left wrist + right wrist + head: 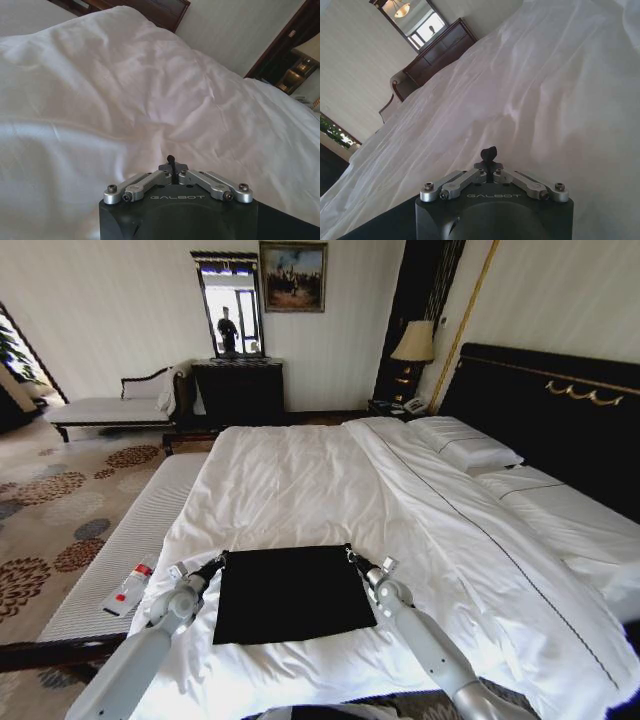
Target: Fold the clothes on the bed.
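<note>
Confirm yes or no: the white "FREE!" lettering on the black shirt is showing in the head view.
No. The black T-shirt lies on the white duvet as a plain black rectangle with no lettering visible, the left gripper and right gripper at its far corners.

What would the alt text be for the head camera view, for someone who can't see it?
A black T-shirt lies flat as a rectangle on a large white bed, with the left gripper at its far left corner and the right gripper at its far right corner. A pale striped bench runs along the bed's left side.
</note>
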### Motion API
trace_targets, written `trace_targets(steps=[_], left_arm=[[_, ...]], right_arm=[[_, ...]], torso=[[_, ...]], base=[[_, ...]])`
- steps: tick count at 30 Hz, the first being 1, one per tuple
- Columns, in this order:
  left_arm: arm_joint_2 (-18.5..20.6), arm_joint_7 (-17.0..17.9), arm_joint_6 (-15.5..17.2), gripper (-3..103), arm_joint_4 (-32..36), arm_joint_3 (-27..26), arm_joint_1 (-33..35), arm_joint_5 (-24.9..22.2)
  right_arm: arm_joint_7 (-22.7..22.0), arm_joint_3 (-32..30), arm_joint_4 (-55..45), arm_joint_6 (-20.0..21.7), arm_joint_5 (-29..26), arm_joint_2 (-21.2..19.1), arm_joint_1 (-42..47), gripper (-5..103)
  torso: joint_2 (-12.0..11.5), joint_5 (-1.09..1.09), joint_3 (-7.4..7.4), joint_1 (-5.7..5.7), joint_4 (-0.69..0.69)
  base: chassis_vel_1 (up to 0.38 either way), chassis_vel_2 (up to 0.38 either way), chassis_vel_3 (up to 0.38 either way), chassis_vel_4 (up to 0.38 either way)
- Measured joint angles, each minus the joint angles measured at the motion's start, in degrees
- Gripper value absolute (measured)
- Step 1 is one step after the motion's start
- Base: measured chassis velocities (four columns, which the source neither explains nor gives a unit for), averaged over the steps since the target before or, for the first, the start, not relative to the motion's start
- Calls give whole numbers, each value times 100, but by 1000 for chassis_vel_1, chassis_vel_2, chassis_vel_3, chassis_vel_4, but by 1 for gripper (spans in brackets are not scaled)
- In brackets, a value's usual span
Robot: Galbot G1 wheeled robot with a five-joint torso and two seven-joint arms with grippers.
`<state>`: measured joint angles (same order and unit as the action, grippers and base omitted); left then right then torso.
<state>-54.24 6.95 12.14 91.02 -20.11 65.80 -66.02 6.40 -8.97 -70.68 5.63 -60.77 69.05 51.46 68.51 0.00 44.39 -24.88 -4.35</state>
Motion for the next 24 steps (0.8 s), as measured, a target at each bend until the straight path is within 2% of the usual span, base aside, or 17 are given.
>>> trace_targets(steps=[3, 8, 13, 14, 16, 19, 22, 24], left_arm=[[16, 22, 0, 1, 75, -32, 33, -4], [180, 86, -5, 1, 547, -257, 176, -86], [457, 278, -62, 1, 1490, -493, 237, -224], [457, 278, -62, 1, 1490, -493, 237, -224], [507, 481, -70, 1, 1925, -631, 204, -419], [545, 569, -77, 1, 2162, -714, 202, -487], [673, 699, -94, 1, 2744, -1063, 298, -666], [696, 708, -95, 1, 2836, -1147, 337, -697]], right_arm=[[-22, -26, -98, -14, -1, -15, 19, 1], [-224, -196, -800, -79, -17, -190, 181, 1], [-648, -358, -1964, -145, -8, -624, 435, 1], [-648, -358, -1964, -145, -8, -624, 435, 1], [-911, -451, -2670, -143, -68, -846, 525, 1], [-1011, -492, -2989, -124, -80, -975, 568, 1], [-1327, -639, -3618, -40, -114, -1216, 675, 1], [-1383, -669, -3685, -36, -114, -1239, 687, 1]], torso=[[0, 0, 0, 0, 0], [0, 0, 0, 0, 1], [0, 1, 0, 0, -2], [0, 1, 0, 0, -2], [0, 1, 0, 0, -1], [0, 0, 0, 0, 0], [1, 0, -1, 0, -1], [1, 0, 0, 0, -1]], base=[[0, 0, 0, 0], [0, 0, 0, 0], [0, 0, 0, 0], [0, 0, 0, 0], [0, 0, 0, 0], [0, 0, 0, 0], [0, 0, 0, 0], [0, 0, 0, 0]])
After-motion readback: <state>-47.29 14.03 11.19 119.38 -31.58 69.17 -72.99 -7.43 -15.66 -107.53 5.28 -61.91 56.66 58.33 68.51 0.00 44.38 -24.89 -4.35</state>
